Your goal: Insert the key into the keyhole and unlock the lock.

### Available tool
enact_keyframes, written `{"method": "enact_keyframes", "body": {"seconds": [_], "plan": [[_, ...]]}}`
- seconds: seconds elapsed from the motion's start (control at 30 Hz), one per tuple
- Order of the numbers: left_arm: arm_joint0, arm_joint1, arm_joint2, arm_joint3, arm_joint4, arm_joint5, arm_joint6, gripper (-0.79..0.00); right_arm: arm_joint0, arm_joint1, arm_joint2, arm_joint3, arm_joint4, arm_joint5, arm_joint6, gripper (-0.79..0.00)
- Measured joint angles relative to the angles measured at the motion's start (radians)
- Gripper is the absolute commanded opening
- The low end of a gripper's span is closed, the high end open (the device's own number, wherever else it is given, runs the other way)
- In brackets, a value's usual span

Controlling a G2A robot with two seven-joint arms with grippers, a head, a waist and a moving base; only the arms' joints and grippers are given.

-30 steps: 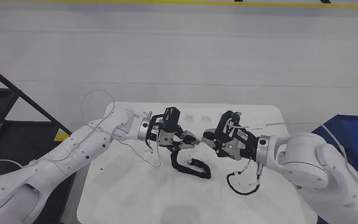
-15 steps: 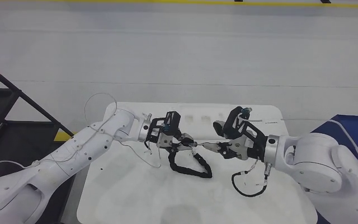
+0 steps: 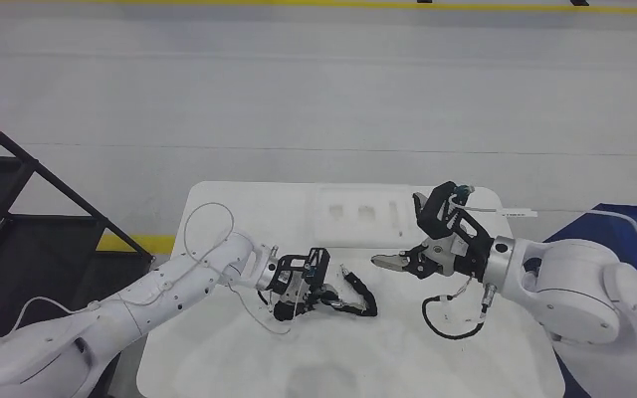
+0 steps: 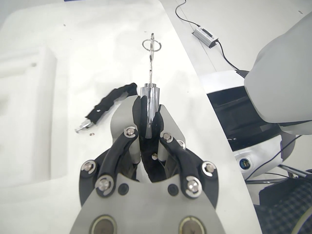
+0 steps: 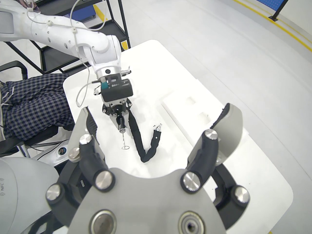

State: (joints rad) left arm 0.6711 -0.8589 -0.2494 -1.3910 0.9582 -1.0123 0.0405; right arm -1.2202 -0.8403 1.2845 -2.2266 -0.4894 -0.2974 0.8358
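while left gripper (image 4: 149, 113) clamps the lock (image 4: 150, 97), key (image 4: 151, 59) in its keyhole (image 4: 150, 85), right gripper (image 5: 158, 113) wide open

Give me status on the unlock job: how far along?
Done: key sits in the lock barrel, and the cable's free end lies apart from it. In hand: left gripper grips the barrel; right gripper is open. Left: likely only setting it down.
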Motion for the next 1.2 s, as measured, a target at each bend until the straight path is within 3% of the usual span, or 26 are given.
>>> {"method": "enact_keyframes", "body": {"seconds": [0.2, 0.23, 0.27, 0.43, 0.63, 0.87, 1.2], "plan": [[-0.012, -0.052, 0.077, 0.052, -0.016, 0.0, -0.073, -0.785, -0.04, 0.003, 0.031, -0.009, -0.005, -0.009, -0.012, 0.0], [-0.012, -0.06, 0.08, 0.059, -0.023, 0.0, -0.088, -0.437, -0.045, 0.003, 0.032, -0.009, -0.006, -0.011, -0.014, 0.0], [-0.008, -0.069, 0.081, 0.066, -0.034, 0.0, -0.108, 0.0, -0.05, 0.003, 0.032, -0.008, -0.007, -0.014, -0.017, 0.0], [-0.006, -0.104, 0.079, 0.085, -0.093, 0.0, -0.15, 0.0, -0.056, -0.001, 0.021, 0.02, 0.003, -0.032, -0.046, 0.0], [-0.082, -0.112, 0.06, 0.12, -0.106, 0.0, -0.053, 0.0, -0.041, -0.007, -0.005, 0.1, 0.014, -0.09, -0.086, 0.0], [-0.205, -0.055, -0.092, 0.109, -0.023, 0.0, 0.141, 0.0, 0.045, -0.02, -0.056, 0.234, 0.001, -0.259, -0.147, 0.0], [-0.343, 0.038, -0.146, 0.093, -0.123, 0.0, 0.187, 0.0, 0.324, -0.041, -0.14, 0.474, 0.077, -0.503, -0.086, 0.0]]}}
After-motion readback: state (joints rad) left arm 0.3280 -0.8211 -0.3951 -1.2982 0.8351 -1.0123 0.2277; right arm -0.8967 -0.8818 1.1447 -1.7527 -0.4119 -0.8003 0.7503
